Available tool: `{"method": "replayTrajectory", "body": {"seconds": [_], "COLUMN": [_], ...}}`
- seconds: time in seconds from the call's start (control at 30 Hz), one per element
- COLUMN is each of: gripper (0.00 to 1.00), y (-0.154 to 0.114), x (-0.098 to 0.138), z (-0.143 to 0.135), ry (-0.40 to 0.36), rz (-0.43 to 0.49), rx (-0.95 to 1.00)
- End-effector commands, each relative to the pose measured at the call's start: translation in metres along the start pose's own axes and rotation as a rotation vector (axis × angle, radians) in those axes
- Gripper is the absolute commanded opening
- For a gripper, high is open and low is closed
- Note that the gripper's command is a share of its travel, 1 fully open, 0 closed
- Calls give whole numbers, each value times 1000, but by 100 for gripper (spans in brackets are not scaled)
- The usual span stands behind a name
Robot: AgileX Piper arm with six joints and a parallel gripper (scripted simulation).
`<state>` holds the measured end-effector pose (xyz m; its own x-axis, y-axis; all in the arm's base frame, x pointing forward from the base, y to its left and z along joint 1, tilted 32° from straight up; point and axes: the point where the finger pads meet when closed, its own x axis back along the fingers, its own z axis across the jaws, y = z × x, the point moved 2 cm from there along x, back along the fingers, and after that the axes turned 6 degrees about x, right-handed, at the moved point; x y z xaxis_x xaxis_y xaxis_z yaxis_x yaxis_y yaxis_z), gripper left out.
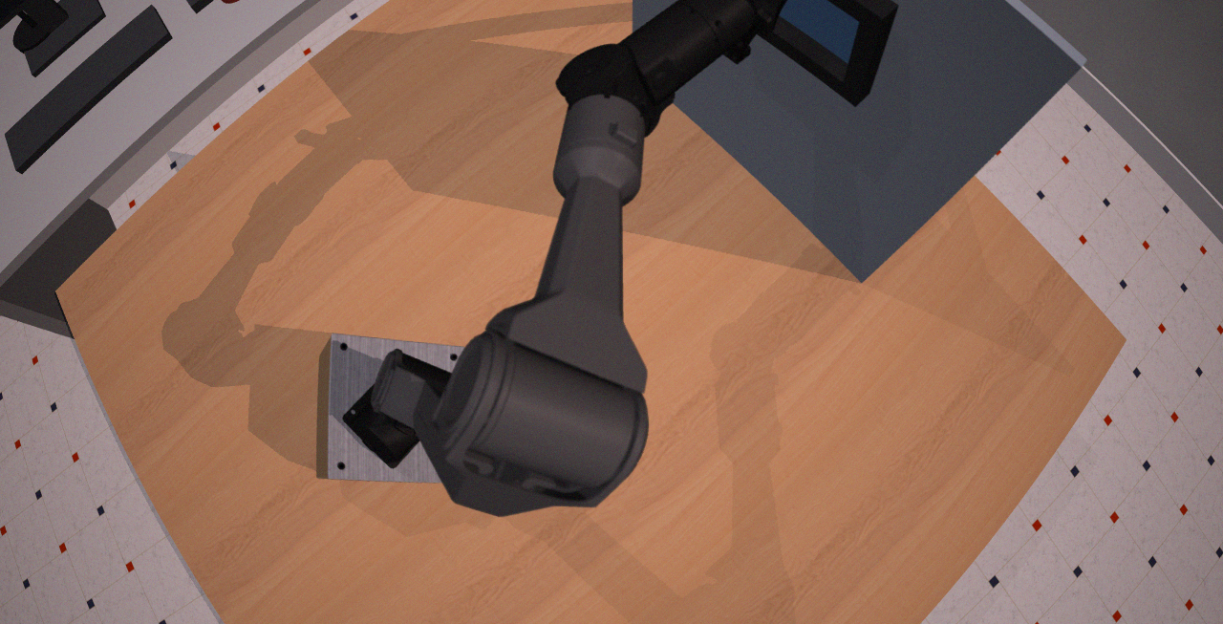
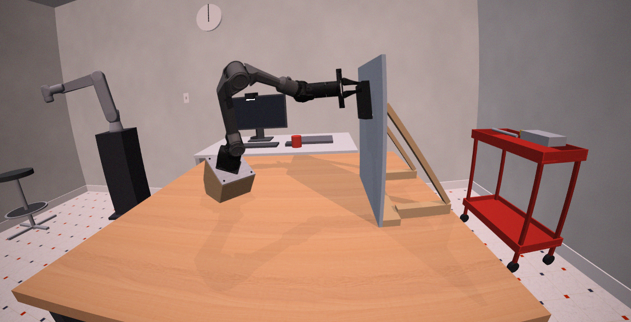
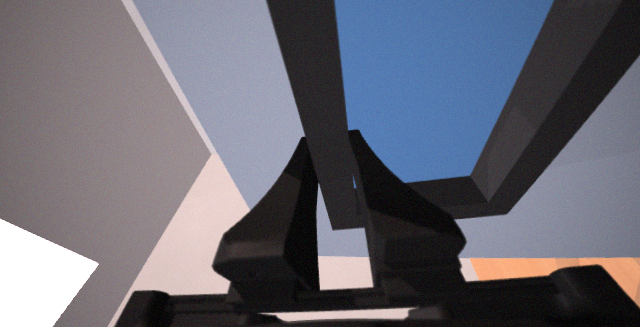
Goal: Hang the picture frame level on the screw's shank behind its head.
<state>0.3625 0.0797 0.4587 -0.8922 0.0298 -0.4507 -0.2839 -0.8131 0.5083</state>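
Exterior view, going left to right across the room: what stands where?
Stool → grey arm on a black pedestal → monitor → red cup → picture frame → grey board → red cart.

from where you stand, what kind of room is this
Probably a robotics lab or workshop. A second grey robot arm stands on a black pedestal, a desk carries a monitor, and a red tool cart sits by the wall beside the big wooden table.

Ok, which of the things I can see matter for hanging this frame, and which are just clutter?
Job:
- picture frame, one side bar clamped in the hand
- grey wall panel; the screw is not visible

Clutter:
- red cart
- red cup
- monitor
- stool
- second arm
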Motion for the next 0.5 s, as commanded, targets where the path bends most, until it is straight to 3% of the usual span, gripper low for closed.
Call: {"method": "replayTrajectory", "body": {"seconds": [0.0, 0.47], "gripper": [0, 0], "y": [4, 7], "x": [0, 0], "z": [5, 4], "ry": [12, 11], "rz": [-8, -10], "rx": [-11, -56]}}
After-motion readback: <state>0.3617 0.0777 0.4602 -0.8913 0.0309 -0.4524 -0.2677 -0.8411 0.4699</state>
